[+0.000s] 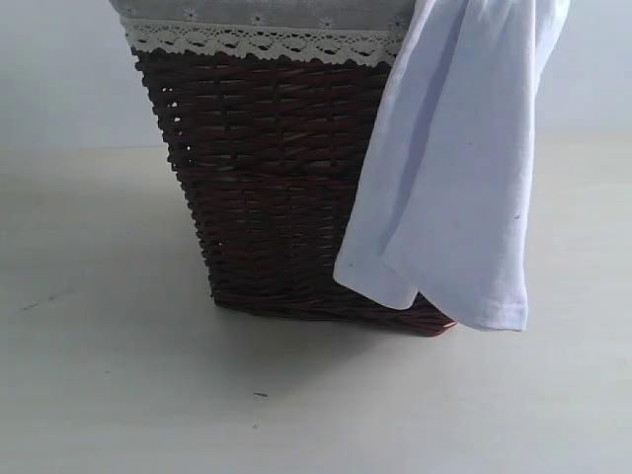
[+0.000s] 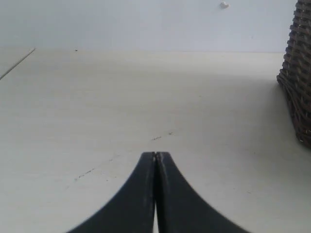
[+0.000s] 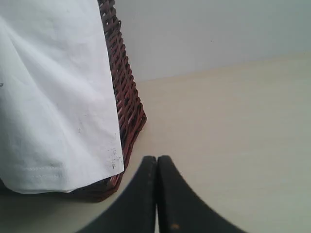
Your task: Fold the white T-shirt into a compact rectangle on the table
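Observation:
The white T-shirt [image 1: 459, 168] hangs over the right side of the dark wicker basket [image 1: 272, 188], its hem just above the table [image 1: 118, 375]. The right wrist view shows the same T-shirt [image 3: 53, 97] draped down the basket wall [image 3: 127, 97]. My right gripper [image 3: 156, 159] is shut and empty, held well above the table, short of the basket and clear of the cloth. My left gripper [image 2: 156, 155] is shut with nothing in it, over bare table [image 2: 121, 97], with the basket's edge [image 2: 297, 77] off to one side. Neither gripper appears in the exterior view.
A lace-trimmed liner [image 1: 262, 38] lines the basket's rim. A pale wall [image 2: 146, 22] stands behind the table. Small dark specks [image 2: 90, 172] mark the surface.

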Robot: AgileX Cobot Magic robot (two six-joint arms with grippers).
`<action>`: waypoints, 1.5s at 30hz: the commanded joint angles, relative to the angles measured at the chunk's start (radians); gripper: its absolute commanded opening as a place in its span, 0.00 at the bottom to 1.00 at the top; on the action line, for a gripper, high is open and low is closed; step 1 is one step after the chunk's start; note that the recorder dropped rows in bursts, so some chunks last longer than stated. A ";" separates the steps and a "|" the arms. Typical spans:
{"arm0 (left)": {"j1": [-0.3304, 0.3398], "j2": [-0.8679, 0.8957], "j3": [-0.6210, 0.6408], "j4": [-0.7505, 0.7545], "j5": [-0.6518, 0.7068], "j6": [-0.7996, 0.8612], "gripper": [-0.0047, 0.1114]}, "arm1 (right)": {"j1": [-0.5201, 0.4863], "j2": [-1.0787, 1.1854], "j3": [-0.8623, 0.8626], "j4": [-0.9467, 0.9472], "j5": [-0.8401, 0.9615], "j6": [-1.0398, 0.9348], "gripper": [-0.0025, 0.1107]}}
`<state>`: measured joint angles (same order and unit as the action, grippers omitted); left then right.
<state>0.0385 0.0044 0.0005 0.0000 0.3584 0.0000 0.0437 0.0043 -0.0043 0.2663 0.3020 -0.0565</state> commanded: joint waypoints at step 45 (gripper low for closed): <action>-0.008 -0.004 0.000 0.017 -0.032 0.000 0.04 | -0.006 0.988 -0.869 -2.011 -0.670 1.650 0.68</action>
<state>0.0364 0.0044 0.0005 0.0163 0.3404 0.0000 0.0437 0.9675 -0.8641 -1.7346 -0.3690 1.7055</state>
